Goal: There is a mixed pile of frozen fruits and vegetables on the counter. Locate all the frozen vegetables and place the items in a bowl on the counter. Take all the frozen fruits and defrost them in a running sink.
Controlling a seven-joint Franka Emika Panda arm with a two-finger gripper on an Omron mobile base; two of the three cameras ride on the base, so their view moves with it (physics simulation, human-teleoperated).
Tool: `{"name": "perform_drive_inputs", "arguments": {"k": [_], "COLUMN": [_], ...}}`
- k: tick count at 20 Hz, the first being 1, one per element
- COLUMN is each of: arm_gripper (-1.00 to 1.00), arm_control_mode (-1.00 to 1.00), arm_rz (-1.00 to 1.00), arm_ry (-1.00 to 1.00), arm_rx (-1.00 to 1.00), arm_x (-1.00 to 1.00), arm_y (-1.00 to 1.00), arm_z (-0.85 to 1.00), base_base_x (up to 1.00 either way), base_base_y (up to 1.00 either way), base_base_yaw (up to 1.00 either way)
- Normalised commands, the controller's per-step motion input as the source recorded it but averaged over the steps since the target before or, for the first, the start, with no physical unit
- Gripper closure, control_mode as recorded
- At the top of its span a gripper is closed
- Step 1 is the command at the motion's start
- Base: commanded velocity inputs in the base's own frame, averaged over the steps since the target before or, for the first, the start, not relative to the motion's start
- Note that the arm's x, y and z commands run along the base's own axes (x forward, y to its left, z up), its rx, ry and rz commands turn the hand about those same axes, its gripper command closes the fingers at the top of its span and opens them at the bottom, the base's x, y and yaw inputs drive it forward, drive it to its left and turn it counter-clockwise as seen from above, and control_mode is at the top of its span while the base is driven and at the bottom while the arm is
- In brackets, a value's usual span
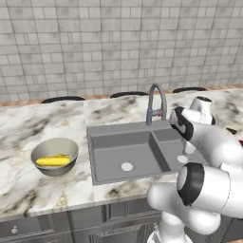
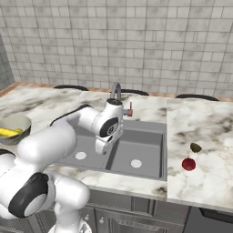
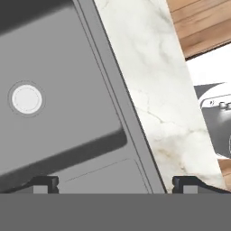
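Observation:
The grey-olive bowl [image 1: 54,155] stands on the marble counter [image 1: 28,128] left of the sink [image 1: 137,152], with a yellow corn cob [image 1: 53,161] lying inside it. The bowl [image 2: 13,128] and the corn cob [image 2: 8,132] also show at the left edge of the right base view. Right of the sink [image 2: 145,150] lie a small olive-brown fruit [image 2: 195,147] and a dark red round fruit [image 2: 189,164]. My gripper [image 3: 116,182] hangs open and empty over the sink, near its front rim, far from the fruits. The hand view looks down on a basin drain [image 3: 27,99].
A tall curved faucet [image 1: 154,102] rises behind the sink; no water is visible. My own white arm [image 2: 54,136] reaches across the left basin. Beyond the counter's front edge [image 3: 149,99] is wooden floor [image 3: 203,22]. A tiled wall backs the counter.

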Motion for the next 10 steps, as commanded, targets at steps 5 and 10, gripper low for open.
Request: {"name": "perform_drive_inputs", "arguments": {"k": [5, 10], "arm_gripper": [-1.0, -1.0], "arm_control_mode": [-1.0, -1.0], "arm_rz": [-0.1, -0.16], "arm_ry": [0.0, 0.0], "arm_rx": [0.01, 0.0], "arm_x": [0.3, 0.39], "arm_y": [-0.76, -0.71], "arm_z": [-0.03, 0.0], "base_base_x": [0.0, 0.0], "base_base_y": [0.0, 0.0], "base_base_yaw": [0.0, 0.0]}}
